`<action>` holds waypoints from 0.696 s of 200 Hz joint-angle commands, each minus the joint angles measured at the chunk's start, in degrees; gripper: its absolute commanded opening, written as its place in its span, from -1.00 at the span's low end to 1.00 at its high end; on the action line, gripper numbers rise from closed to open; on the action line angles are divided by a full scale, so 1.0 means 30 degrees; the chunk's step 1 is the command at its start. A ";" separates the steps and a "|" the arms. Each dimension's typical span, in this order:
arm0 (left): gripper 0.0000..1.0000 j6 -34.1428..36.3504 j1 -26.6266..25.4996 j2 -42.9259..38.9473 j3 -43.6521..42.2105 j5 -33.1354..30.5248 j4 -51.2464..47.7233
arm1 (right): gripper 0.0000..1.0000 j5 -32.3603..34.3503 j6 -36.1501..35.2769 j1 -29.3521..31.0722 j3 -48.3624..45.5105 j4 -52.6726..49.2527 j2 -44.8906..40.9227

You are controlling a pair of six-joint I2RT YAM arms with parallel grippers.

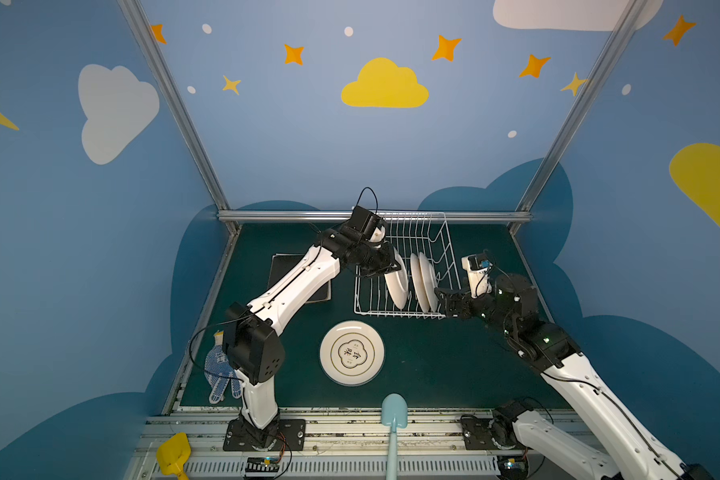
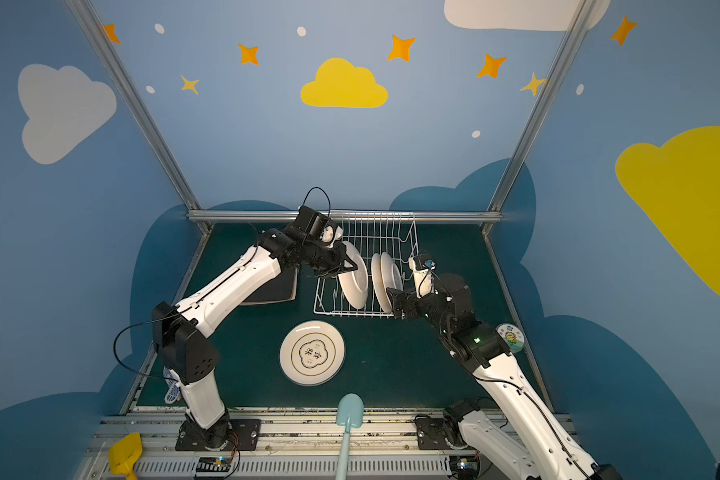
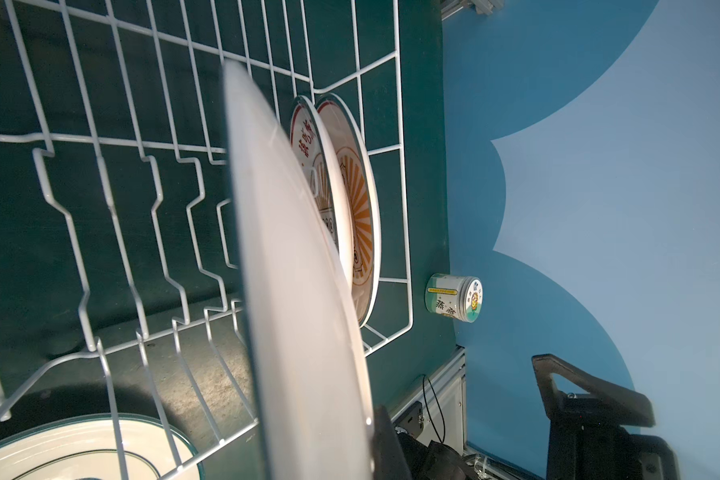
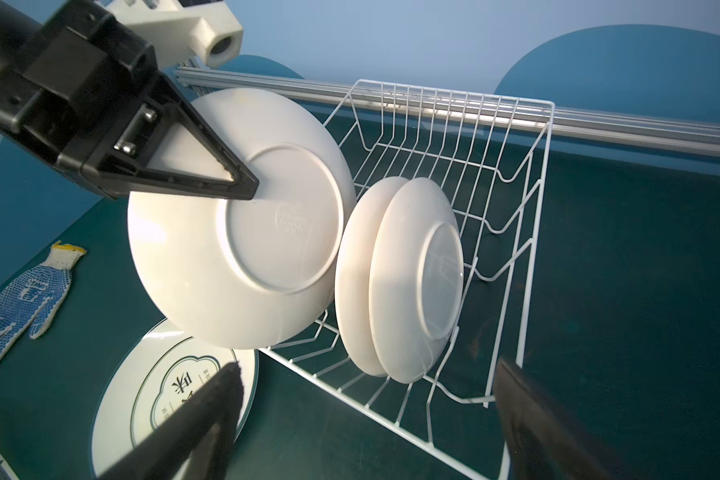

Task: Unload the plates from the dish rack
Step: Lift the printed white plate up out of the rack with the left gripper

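The white wire dish rack (image 1: 412,232) (image 4: 516,199) stands at the back of the green table. My left gripper (image 1: 393,268) (image 4: 242,183) is shut on the upper rim of a large round white plate (image 1: 396,289) (image 4: 242,257) (image 3: 292,257). That plate is tilted over the rack's left part. Two smaller round plates (image 1: 424,282) (image 4: 408,278) stand upright together in the rack, and their faces (image 3: 352,208) carry red and orange print. My right gripper (image 1: 443,300) (image 4: 366,370) is open at the rack's front right corner, holding nothing.
A round plate with a green rim (image 1: 352,353) (image 4: 171,399) lies flat in front of the rack. A black square plate (image 2: 281,286) lies under the left arm. A jar (image 2: 510,337) stands at the right edge. A dotted glove (image 1: 221,370) lies at the left edge, a blue shovel (image 1: 393,415) at the front.
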 commanded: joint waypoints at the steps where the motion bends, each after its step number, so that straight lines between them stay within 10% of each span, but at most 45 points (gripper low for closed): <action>1: -0.94 0.0042 0.0271 -0.1666 -0.0456 0.0380 0.1613 | 0.86 -0.0379 0.0245 0.0018 0.0866 0.0440 0.0153; 139: -0.94 0.9934 0.1577 -0.8698 -0.6640 -0.3922 0.6972 | 0.87 -0.2922 0.4269 -0.0406 0.6823 -0.2641 0.3239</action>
